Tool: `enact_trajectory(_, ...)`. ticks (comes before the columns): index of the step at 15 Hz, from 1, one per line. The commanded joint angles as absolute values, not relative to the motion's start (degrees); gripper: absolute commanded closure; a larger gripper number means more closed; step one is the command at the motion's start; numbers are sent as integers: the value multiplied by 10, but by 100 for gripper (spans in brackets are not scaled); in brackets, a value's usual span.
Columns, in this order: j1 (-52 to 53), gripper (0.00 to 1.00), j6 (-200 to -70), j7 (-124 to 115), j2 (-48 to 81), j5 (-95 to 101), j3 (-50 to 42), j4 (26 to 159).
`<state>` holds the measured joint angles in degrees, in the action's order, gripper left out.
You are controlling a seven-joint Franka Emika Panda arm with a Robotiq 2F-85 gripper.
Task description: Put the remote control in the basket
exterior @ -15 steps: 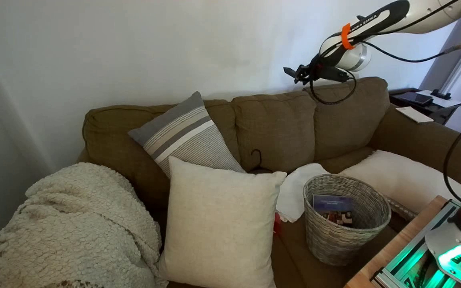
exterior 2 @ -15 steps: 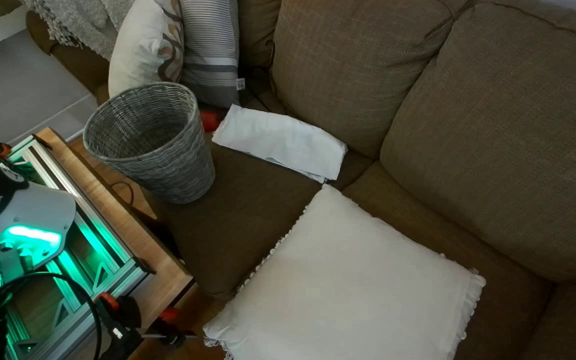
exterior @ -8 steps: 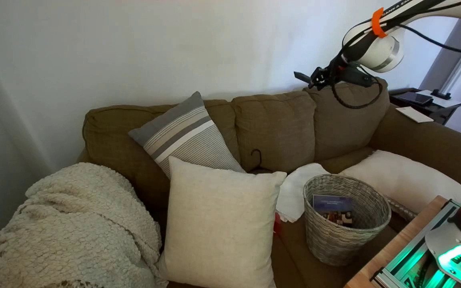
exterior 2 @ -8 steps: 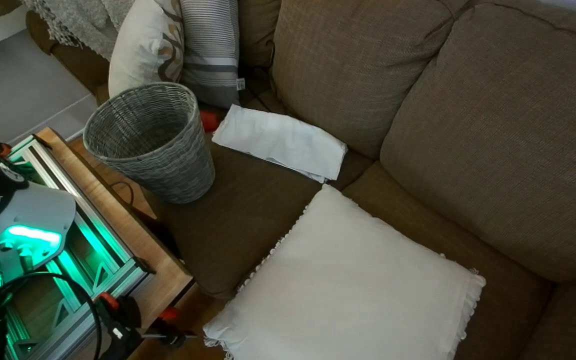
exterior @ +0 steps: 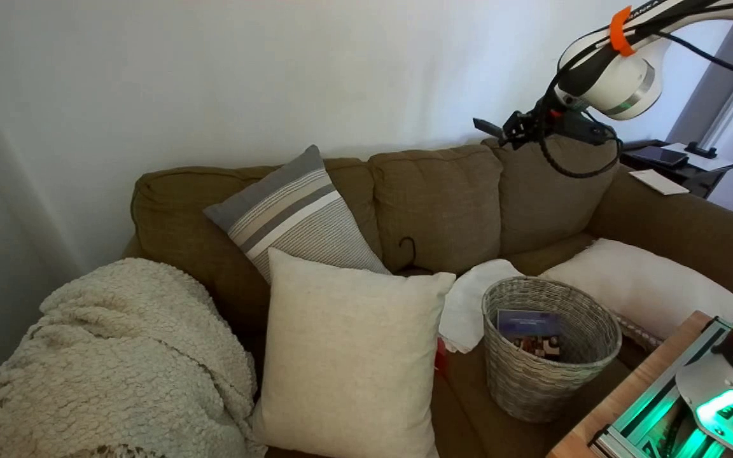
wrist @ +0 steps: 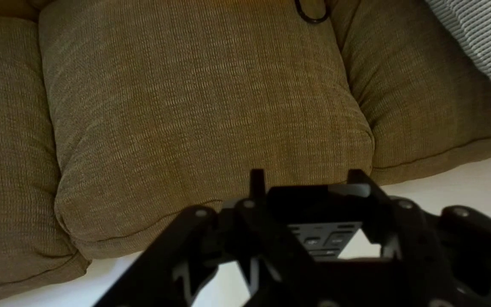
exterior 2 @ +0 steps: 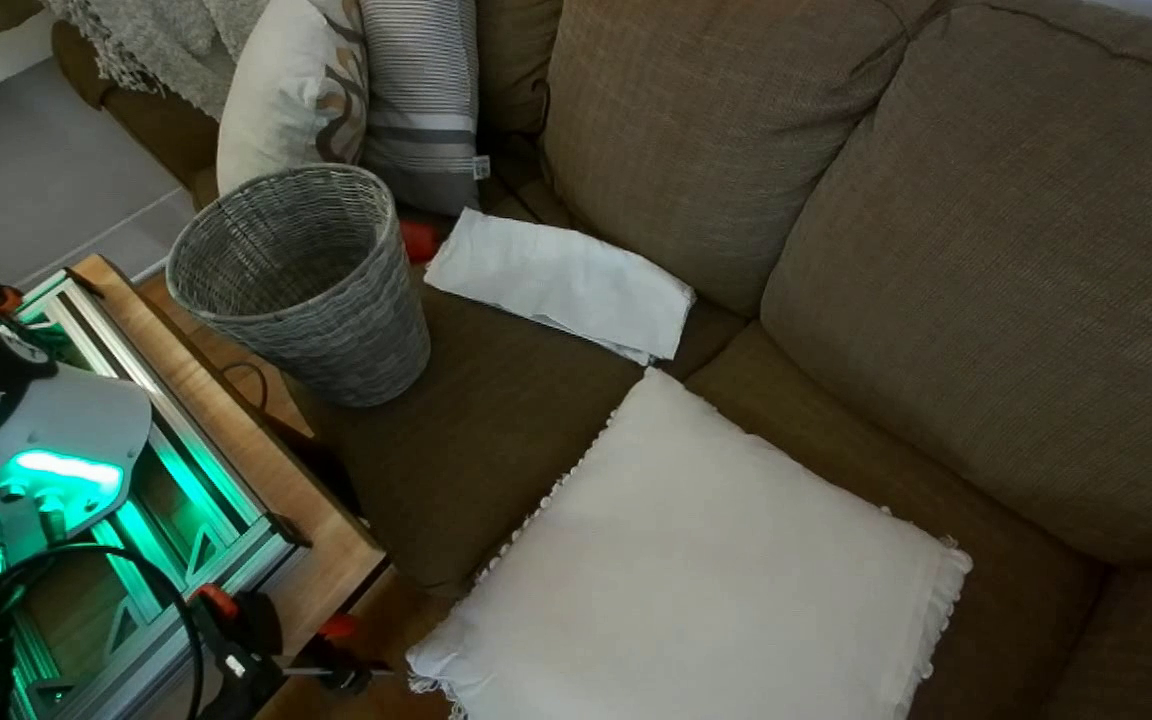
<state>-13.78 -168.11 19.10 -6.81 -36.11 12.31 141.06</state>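
The remote control (wrist: 327, 238) is a dark bar with buttons, lying between the fingers in the wrist view. My gripper (wrist: 308, 179) is closed on it. In an exterior view the gripper (exterior: 499, 130) is high in front of the sofa back, above and behind the basket; I cannot tell there which dark part is remote and which is finger. The grey-brown wicker basket (exterior: 522, 381) stands upright on the sofa seat beside the robot's table; it also shows in an exterior view (exterior 2: 361, 350). A booklet (exterior: 529, 324) is inside it. The gripper is out of view in the other camera's picture.
A cream cushion (exterior: 357, 356) and striped cushion (exterior: 309, 216) stand left of the basket. A white cloth (exterior 2: 566, 285) and white cushion (exterior 2: 706, 570) lie on the seat. A hanger hook (exterior: 408, 245) sticks up. The wooden table (exterior 2: 326, 545) carries the robot base.
In an exterior view the arm and gripper have moved to the right and slightly down, with the gripper still high. The basket and cushions have not moved.
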Motion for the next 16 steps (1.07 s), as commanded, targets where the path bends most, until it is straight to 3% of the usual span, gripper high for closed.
enact_trajectory(1,-138,49,-1681,191,-66,-361,123,1409)
enact_trajectory(7,-138,49,-1681,191,-64,-361,123,1409)
enact_trajectory(8,-138,74,-1681,191,-64,-361,123,1409)
enact_trajectory(12,-140,74,-1522,177,-91,-350,119,1430)
enact_trajectory(14,-74,74,-1429,173,-115,-344,48,1441)
enact_trajectory(16,-101,74,-1325,178,-148,-343,66,1457)
